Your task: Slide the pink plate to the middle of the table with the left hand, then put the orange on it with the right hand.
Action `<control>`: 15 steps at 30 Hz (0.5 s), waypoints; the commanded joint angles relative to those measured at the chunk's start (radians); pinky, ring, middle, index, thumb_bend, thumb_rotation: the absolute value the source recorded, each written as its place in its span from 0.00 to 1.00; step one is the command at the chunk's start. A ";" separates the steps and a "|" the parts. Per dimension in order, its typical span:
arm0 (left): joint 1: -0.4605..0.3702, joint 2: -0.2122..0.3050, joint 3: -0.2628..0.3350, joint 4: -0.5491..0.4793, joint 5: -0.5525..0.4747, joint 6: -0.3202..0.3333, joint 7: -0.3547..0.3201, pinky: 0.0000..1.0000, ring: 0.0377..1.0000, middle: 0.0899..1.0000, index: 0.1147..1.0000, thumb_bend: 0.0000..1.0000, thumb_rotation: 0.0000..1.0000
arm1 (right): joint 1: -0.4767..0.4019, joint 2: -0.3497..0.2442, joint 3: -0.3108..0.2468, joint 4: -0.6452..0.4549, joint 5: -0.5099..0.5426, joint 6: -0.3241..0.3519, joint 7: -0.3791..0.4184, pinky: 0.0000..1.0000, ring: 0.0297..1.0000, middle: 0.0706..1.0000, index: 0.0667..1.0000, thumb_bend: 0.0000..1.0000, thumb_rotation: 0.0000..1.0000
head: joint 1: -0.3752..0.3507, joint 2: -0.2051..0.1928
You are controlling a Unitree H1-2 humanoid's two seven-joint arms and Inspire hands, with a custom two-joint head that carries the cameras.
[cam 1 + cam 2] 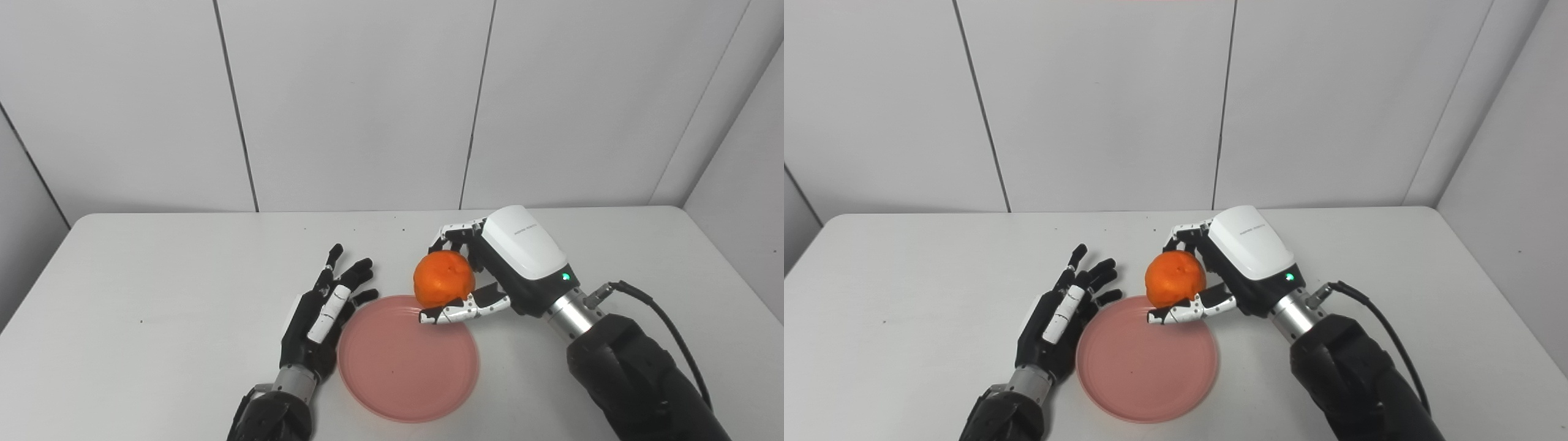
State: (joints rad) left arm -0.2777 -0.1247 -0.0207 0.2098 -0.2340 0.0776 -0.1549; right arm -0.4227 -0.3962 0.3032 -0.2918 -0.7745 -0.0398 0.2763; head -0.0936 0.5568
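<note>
Left eye view is showing the right robot hand (484, 269) gripping the orange (444, 278), fingers curling over the far side and top while the thumb is pressing in from below on the near side. The fruit is hanging just above the far rim of the pink plate (408, 358); whether it is touching the rim is hard to tell.

The orange is looking firm, round and fairly light, with dimpled skin that should be giving the pads decent friction. Being a ball, it is likely to roll once freed, so the sensible hold is the present one, across its widest part, and it wants lowering nearer the plate's flat middle before the fingers are opening.

The left robot hand (321, 312) is turned on its side, palm towards the plate, fingers spread and holding nothing, touching or just beside the plate's left edge. The plate, shallow, smooth and probably light plastic, is sitting roughly mid-counter and could be skidding if bumped.
</note>
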 commanded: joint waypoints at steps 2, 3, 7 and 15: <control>0.029 -0.006 0.002 0.016 0.005 0.081 0.026 0.77 0.86 0.81 1.00 0.86 0.59 | -0.076 -0.032 0.014 -0.007 0.013 -0.076 0.033 0.20 0.26 0.38 0.46 0.61 0.64 | 0.004 0.003; 0.029 -0.006 0.002 0.014 0.003 0.084 0.026 0.76 0.86 0.81 1.00 0.86 0.59 | -0.080 -0.034 0.018 -0.001 0.017 -0.086 0.040 0.21 0.27 0.38 0.47 0.61 0.64 | 0.004 0.003; 0.027 -0.008 0.002 0.008 0.000 0.098 0.026 0.77 0.86 0.81 1.00 0.85 0.59 | -0.089 -0.029 0.040 0.040 0.025 -0.127 0.054 0.21 0.27 0.39 0.48 0.63 0.61 | 0.009 0.007; 0.028 -0.010 -0.005 -0.002 0.002 0.103 0.024 0.79 0.88 0.82 1.00 0.87 0.60 | -0.111 -0.015 0.092 0.105 0.008 -0.163 0.108 0.19 0.23 0.35 0.44 0.54 0.58 | 0.012 0.019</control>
State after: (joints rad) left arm -0.2756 -0.1276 -0.0234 0.1900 -0.2360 0.1154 -0.1485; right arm -0.4775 -0.4077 0.4044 -0.1724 -0.7691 -0.1668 0.3911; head -0.0829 0.5752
